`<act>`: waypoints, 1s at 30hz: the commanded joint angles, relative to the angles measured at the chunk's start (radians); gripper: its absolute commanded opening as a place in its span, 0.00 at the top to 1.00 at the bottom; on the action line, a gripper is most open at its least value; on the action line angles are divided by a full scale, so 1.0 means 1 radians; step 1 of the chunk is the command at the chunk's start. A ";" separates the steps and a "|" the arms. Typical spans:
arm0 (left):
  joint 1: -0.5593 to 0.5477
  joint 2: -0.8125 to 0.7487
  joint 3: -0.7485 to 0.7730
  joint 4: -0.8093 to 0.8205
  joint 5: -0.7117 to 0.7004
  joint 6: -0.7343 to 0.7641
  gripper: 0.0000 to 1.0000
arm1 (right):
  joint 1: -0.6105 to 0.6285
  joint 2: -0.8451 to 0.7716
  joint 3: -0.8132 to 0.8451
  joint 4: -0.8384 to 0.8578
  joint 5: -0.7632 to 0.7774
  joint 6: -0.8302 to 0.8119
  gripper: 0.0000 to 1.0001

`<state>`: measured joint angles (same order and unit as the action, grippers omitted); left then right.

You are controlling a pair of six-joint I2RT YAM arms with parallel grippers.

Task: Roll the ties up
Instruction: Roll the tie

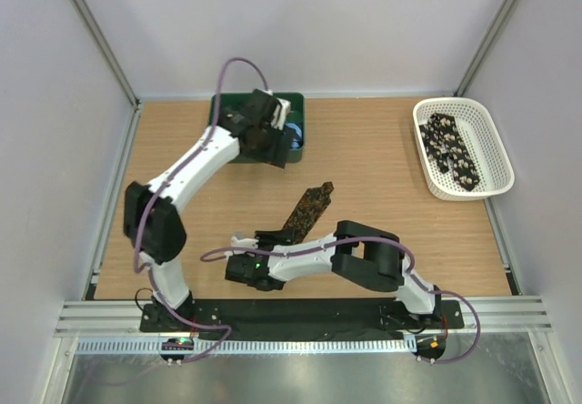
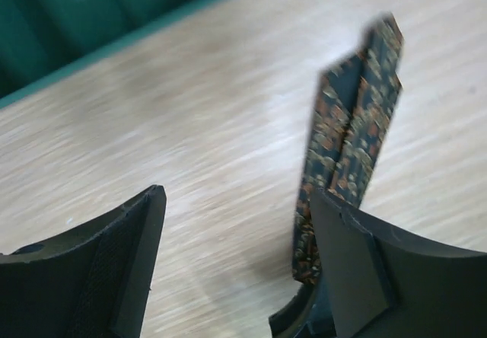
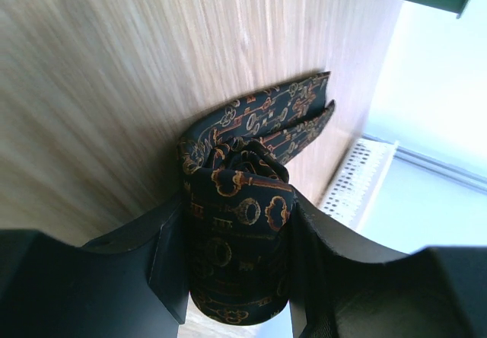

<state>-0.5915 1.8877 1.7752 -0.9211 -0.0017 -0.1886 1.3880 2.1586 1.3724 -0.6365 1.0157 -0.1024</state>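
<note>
A dark navy tie (image 1: 309, 206) with tan-orange print lies on the wooden table, its pointed end toward the back. Its near part is wound into a roll (image 3: 242, 224), and my right gripper (image 3: 237, 201) is shut on that roll, low at the table's middle front (image 1: 266, 238). The unrolled tail (image 3: 293, 117) runs out beyond the fingers. My left gripper (image 2: 237, 201) hovers open and holds nothing, near the green bin's front edge (image 1: 275, 149); the same tie (image 2: 354, 136) shows beside its right finger (image 2: 358, 269). A black tie with pale spots (image 1: 452, 149) lies in the white basket.
A green bin (image 1: 296, 106) stands at the back centre with a small blue roll (image 1: 296, 132) inside, partly covered by the left arm. The white basket (image 1: 496, 145) sits at the back right. Grey walls enclose the table.
</note>
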 commanded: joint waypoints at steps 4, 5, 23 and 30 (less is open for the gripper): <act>0.107 -0.382 -0.327 0.385 -0.184 -0.115 0.00 | -0.017 -0.138 -0.045 0.089 -0.262 0.066 0.71; 0.110 -0.459 -0.371 0.425 -0.208 -0.117 0.00 | -0.024 -0.154 -0.056 0.112 -0.288 0.069 0.71; 0.113 -1.056 -1.082 0.821 -0.474 -0.382 0.00 | -0.349 -0.390 -0.268 0.331 -1.195 0.086 0.74; 0.111 -1.131 -1.223 0.852 -0.393 -0.431 0.00 | -0.472 -0.347 -0.285 0.391 -1.445 0.099 0.74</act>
<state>-0.4793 0.7780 0.6079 -0.1394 -0.4179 -0.5755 0.9482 1.7912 1.1011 -0.2897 -0.2417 -0.0254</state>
